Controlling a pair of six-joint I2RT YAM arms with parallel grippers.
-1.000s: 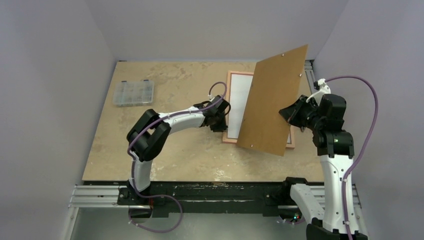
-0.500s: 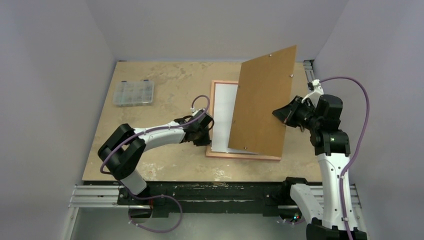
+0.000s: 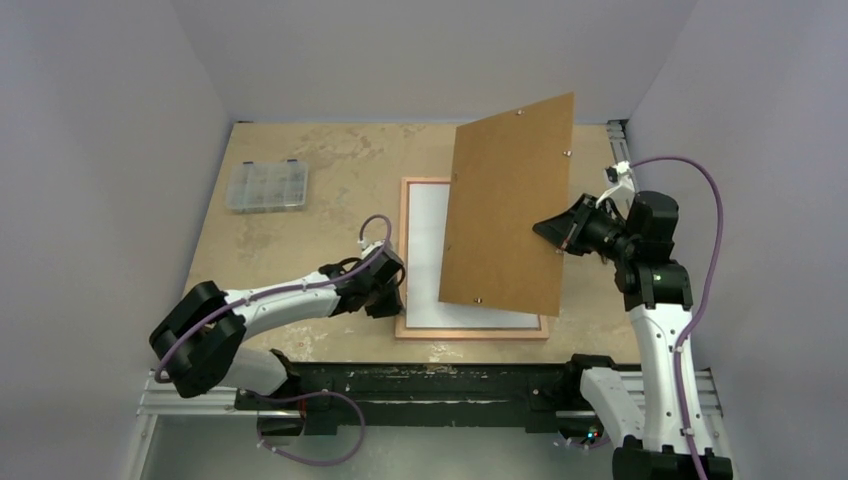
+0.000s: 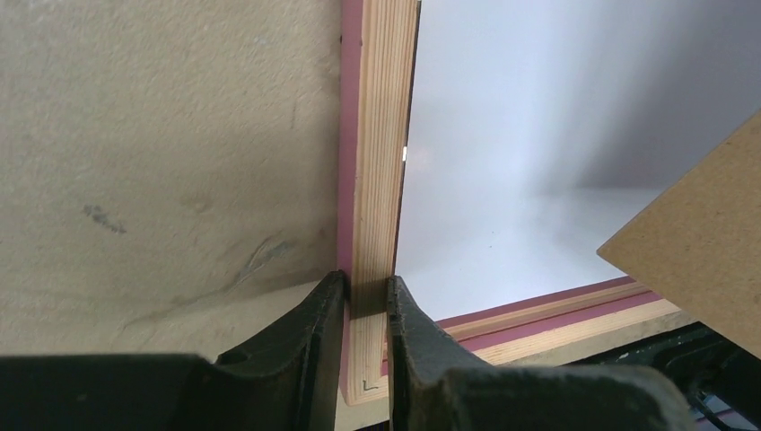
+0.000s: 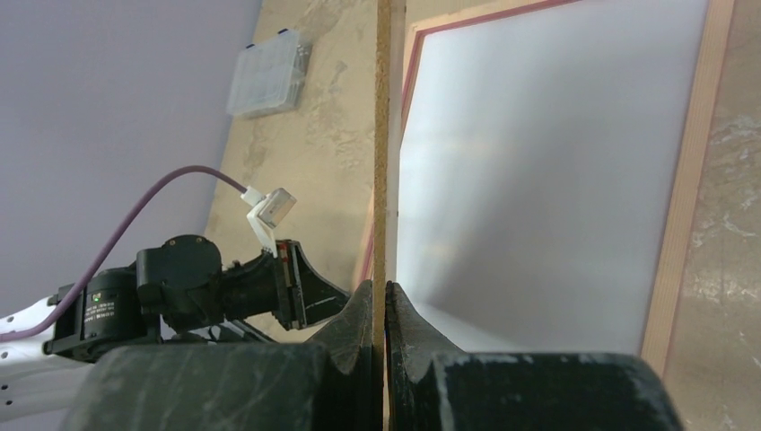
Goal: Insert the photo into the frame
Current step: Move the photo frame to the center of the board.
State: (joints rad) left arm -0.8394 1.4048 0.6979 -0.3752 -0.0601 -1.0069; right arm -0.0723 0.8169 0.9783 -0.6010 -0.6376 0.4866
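The frame (image 3: 470, 330) lies flat on the table, right of centre. Its pink and light-wood left rail (image 4: 377, 180) sits between the jaws of my left gripper (image 3: 395, 290), which is shut on it near the near-left corner (image 4: 366, 283). Inside the frame lies the photo (image 3: 425, 260), plain white back up (image 4: 520, 135) (image 5: 538, 162); its picture side is hidden. My right gripper (image 3: 555, 232) is shut (image 5: 379, 289) on the right edge of a brown backing board (image 3: 510, 200), which it holds tilted in the air over the frame's right half, covering that part from above.
A clear plastic compartment box (image 3: 267, 185) sits at the far left of the table. Grey walls close in on the left, back and right. A black metal rail (image 3: 430, 385) runs along the table's near edge.
My left gripper has dragged the frame left and toward the near edge. My right gripper has carried the raised backing board left along with it.
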